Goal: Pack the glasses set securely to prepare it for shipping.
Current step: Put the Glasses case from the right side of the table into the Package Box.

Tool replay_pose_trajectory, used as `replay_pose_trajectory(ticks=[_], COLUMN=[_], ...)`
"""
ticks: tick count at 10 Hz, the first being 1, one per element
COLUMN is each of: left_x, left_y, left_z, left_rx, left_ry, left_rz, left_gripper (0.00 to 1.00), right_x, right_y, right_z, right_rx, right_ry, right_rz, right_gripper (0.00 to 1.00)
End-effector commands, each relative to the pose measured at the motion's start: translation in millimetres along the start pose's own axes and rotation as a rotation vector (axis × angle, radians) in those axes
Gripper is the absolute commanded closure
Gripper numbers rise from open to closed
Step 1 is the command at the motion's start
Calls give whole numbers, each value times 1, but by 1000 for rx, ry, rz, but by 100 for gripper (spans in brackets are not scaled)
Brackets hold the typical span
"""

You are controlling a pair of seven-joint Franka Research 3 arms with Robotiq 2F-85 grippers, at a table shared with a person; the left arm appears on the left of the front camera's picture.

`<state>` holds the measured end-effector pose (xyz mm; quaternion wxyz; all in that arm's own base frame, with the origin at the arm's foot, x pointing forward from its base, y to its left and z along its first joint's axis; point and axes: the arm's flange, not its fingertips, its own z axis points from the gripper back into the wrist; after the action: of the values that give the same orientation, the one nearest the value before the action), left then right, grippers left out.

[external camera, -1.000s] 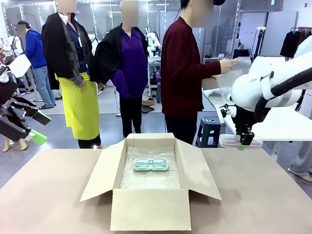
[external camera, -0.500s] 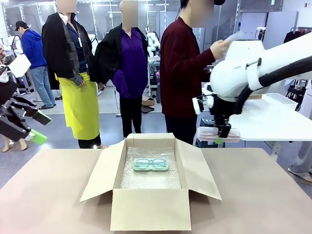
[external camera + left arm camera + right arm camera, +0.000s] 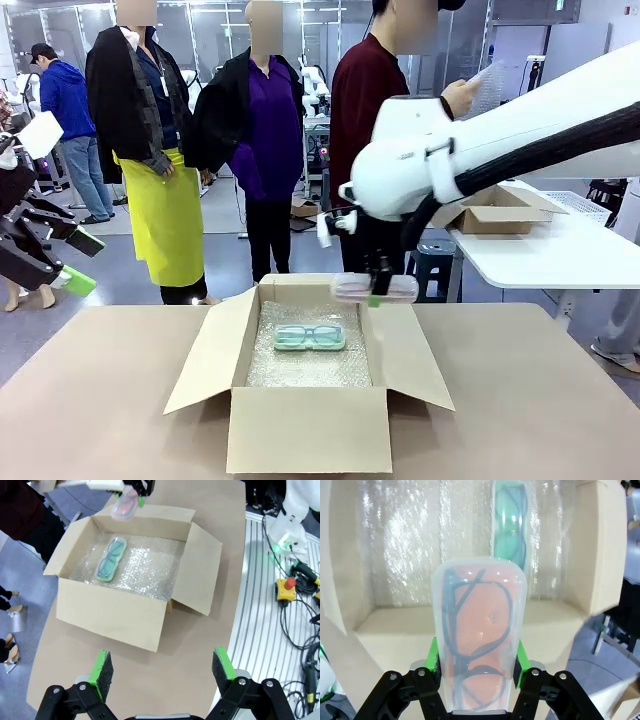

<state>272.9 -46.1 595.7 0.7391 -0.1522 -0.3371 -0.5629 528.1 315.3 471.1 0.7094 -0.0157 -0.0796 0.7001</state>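
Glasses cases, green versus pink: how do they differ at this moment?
The green case is mint; the pink case is pale pink under a whitish cover. The green case lies flat on the bubble wrap inside the cardboard box; the pink case hangs above the box's right rim. Nothing grips the green case; the right gripper is shut on the pink case. Both are rounded and show dark-rimmed glasses.

1. In the right wrist view, the pink case (image 3: 479, 640) hid the near end of the mint green case (image 3: 510, 530).
2. In the left wrist view, the top edge cut off most of the right gripper (image 3: 140, 497).
3. In the front view, the near wall of the box (image 3: 310, 430) hid the front of its floor.
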Motion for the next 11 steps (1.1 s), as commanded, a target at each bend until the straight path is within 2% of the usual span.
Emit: replay_pose_trajectory(ticks=[1, 3, 6, 11], left_x=[0, 0, 0, 0], left_y=[0, 0, 0, 0], left_z=[2, 2, 2, 2], left_rx=[-15, -15, -15, -15], left_ry=[-6, -6, -6, -6], left_rz=[-17, -17, -17, -17], left_gripper=[0, 0, 0, 0], right_x=[37, 65, 81, 88], right_y=[2, 10, 11, 16], right_z=[-17, -40, -69, -124], right_rx=[13, 28, 72, 146], right_ry=[57, 40, 37, 93], right_rz=[-35, -52, -90, -115], right_gripper=[36, 36, 36, 36])
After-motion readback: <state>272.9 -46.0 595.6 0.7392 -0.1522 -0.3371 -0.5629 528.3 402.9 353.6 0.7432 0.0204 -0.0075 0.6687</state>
